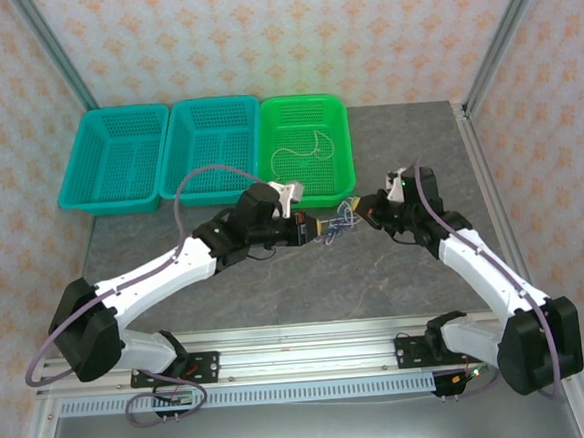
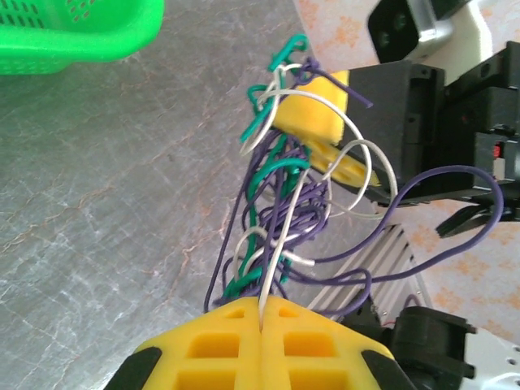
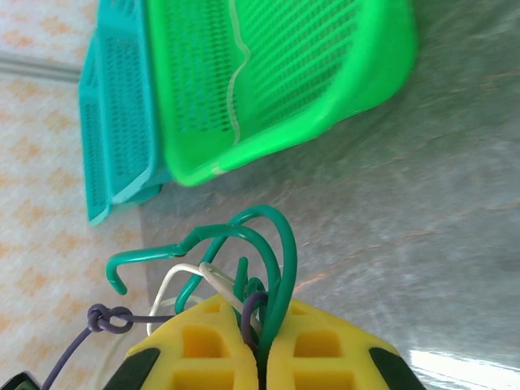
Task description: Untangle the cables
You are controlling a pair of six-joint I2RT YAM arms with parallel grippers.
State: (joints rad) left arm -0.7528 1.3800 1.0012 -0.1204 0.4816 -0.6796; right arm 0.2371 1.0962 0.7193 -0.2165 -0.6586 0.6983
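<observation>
Grey marbled table (image 1: 276, 280), with a green basket (image 1: 304, 100) at its far edge, lies beneath the left pincer (image 1: 311, 228) and right pincer (image 1: 360, 214), each clenched on an opposite end of the tangled white, green and purple cables (image 1: 337, 224) between them.

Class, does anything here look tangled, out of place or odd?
Yes. The purple, green and white wires form a knotted clump pinched between the left hand and right hand; one pale wire lies alone in the green basket.

Purple, green and white cables (image 2: 284, 213) tangled in one clump
</observation>
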